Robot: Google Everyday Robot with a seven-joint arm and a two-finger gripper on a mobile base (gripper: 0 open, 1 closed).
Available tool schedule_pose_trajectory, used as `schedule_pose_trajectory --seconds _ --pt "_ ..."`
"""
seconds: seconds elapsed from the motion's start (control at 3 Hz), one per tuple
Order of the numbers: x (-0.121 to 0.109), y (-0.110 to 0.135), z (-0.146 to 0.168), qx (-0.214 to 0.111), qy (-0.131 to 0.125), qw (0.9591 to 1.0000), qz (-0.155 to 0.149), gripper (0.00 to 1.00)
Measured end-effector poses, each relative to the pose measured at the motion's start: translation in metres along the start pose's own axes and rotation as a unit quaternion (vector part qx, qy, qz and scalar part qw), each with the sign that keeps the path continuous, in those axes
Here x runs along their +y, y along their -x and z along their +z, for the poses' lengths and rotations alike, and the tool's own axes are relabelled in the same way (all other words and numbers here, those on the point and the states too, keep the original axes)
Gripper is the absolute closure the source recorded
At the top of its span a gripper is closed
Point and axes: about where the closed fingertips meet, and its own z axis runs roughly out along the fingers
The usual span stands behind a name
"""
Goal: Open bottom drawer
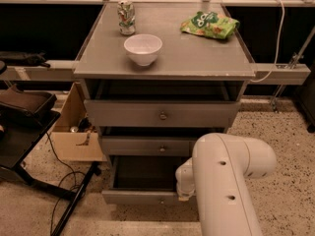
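The grey cabinet [162, 63] has three drawers. The bottom drawer [140, 197] is pulled out, with its dark inside showing and a small round knob [162, 200] at the centre of its flat front. My white arm [224, 181] reaches down at the drawer's right end. My gripper [183, 193] sits at the front edge of the bottom drawer, just right of the knob, mostly hidden behind the arm. The middle drawer [147, 146] and top drawer [160, 113] are less far out.
On the cabinet top stand a white bowl [142, 48], a can [126, 17] and a green snack bag [209, 24]. A cardboard box [74, 132] and cables [64, 181] lie on the floor at the left, beside a dark chair [22, 112].
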Motion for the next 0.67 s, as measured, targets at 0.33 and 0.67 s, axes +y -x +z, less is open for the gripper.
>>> schedule_pose_trajectory --seconds 0.33,0.67 --pt "0.005 0.000 0.000 -0.001 0.005 1.0000 0.002 1.00" --pt "0.017 -0.001 -0.004 -0.003 0.017 0.9998 0.012 1.00"
